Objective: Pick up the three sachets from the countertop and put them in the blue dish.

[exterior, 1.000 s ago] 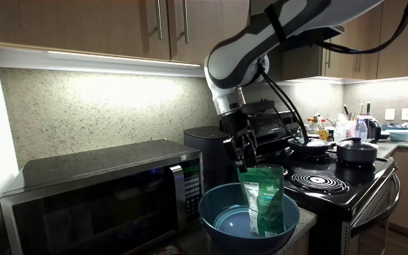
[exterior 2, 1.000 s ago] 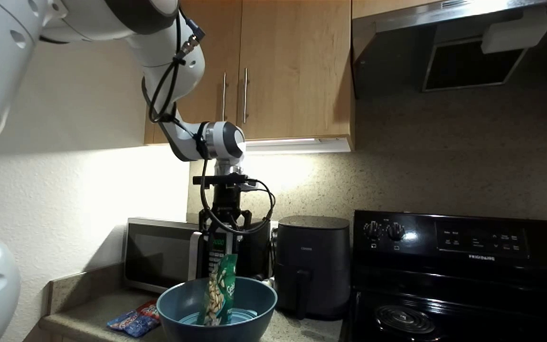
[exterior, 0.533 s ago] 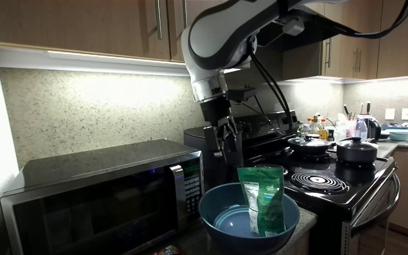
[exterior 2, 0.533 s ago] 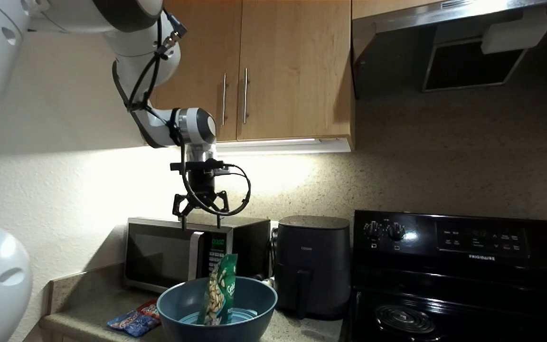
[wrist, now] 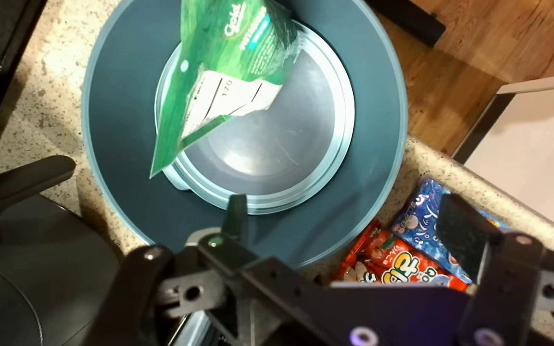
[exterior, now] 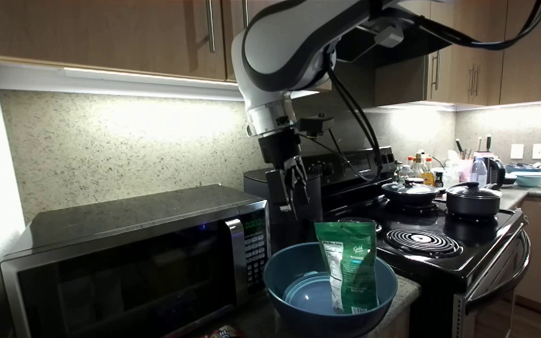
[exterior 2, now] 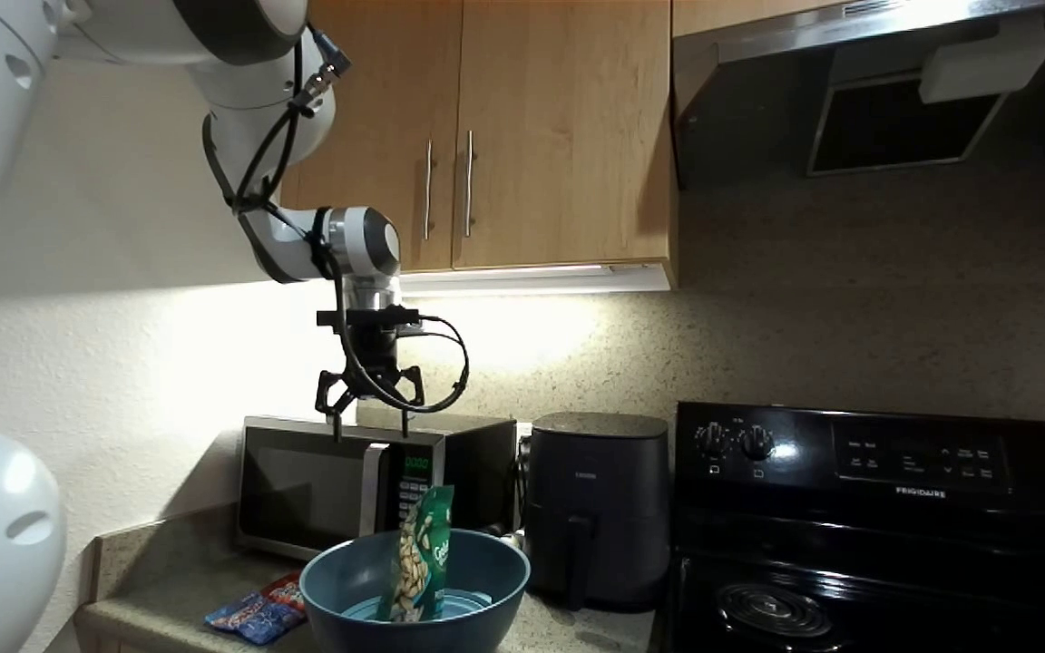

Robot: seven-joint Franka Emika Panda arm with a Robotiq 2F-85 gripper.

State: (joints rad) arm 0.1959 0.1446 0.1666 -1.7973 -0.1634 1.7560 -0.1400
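In an exterior view, below and left of the end effector (exterior 2: 371,426), the blue sachet (exterior 2: 264,621) and red sachet (exterior 2: 287,589) lie touching on the counter (exterior 2: 173,589). They should be light, soft and slippery, best pinched across the middle; the wrist view shows Japanese lettering. The end effector is spread, gripping nothing. Below and right of it, the green sachet (exterior 2: 424,558), printed "Gold" and "170", stands in the blue dish (exterior 2: 414,640). Farther right, the stove (exterior 2: 867,535) reads "FRIGIDAIRE".

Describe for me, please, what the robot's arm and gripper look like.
The arm is white with dark grey trim and rounded contours, ending in a silvery collar. Black cables run along it, strapped on. The gripper is black and angular, with two slim, linked fingers and visible pivot screws.
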